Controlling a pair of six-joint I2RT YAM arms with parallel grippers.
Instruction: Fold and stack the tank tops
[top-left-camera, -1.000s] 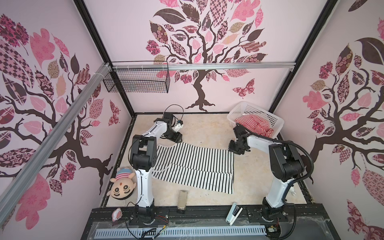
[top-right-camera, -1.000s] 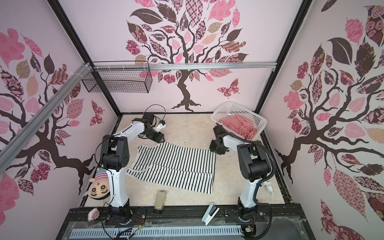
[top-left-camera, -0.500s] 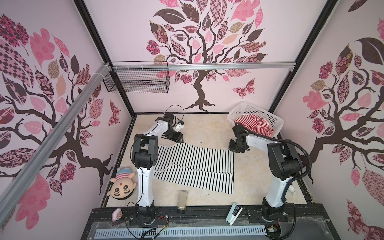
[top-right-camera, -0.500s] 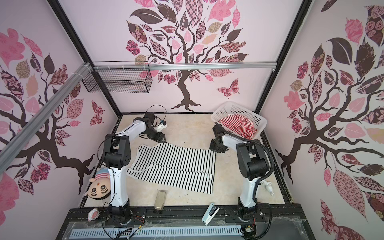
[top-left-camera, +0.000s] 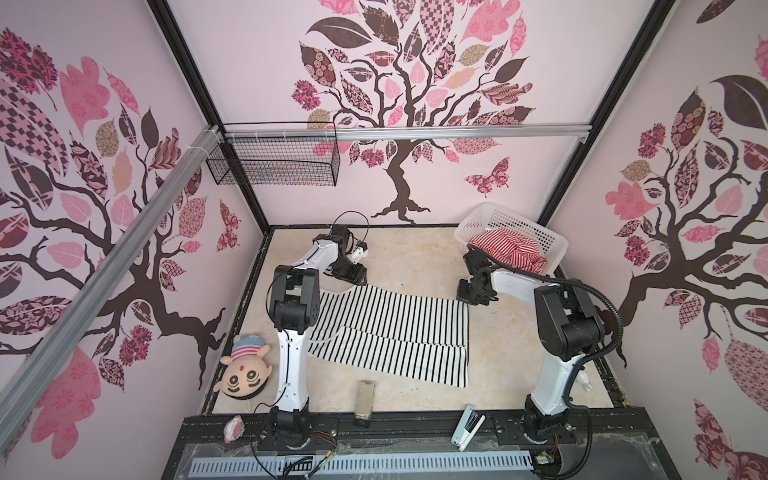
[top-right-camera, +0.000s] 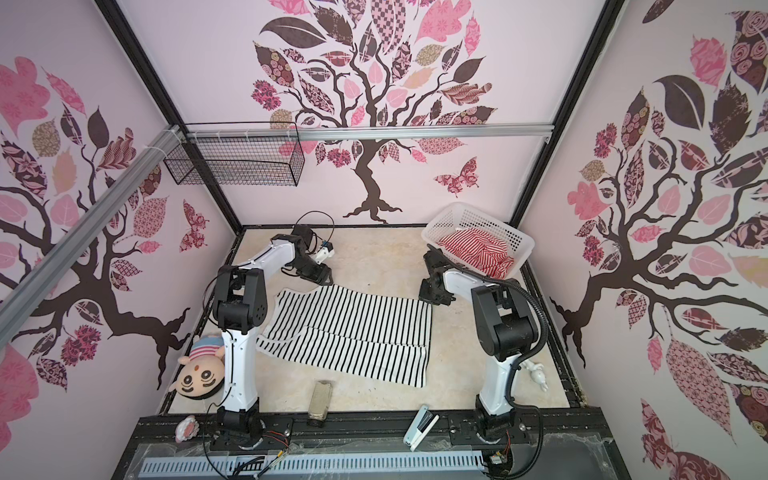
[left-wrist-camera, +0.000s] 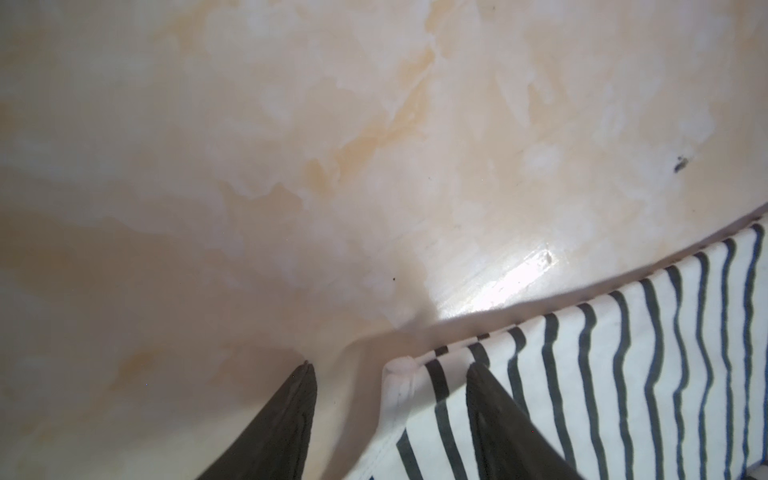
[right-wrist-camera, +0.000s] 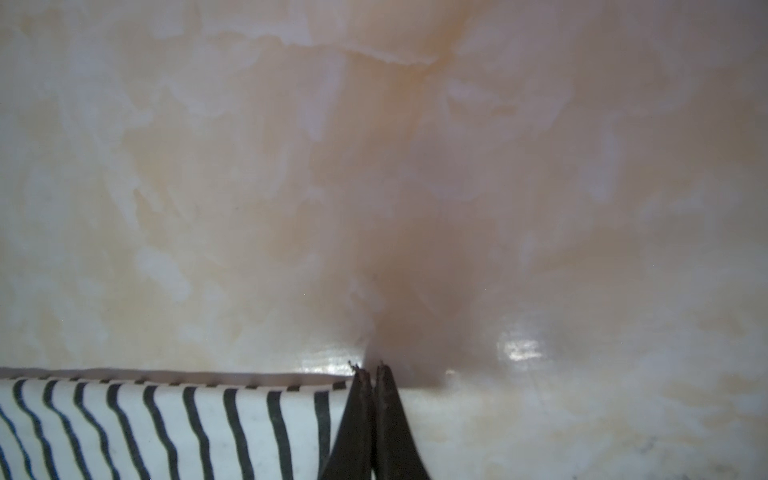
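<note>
Black stripes ran across the black-and-white tank top (top-left-camera: 390, 328), which lay spread out flat on the table (top-left-camera: 415, 257) and was not yet folded up small. The red-and-white tank top (top-left-camera: 505, 249) sat bunched up in the white basket (top-left-camera: 478, 220), so I think most of the job was left to do. The left gripper (left-wrist-camera: 390, 365) was open around an underarm corner, and the right gripper (right-wrist-camera: 371, 368) was pinched tight on the hem corner, as far as I could tell.

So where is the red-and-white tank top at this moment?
In both top views the red-and-white tank top lies bunched inside the white basket at the far right corner of the table, apart from the black-and-white tank top spread flat mid-table.
</note>
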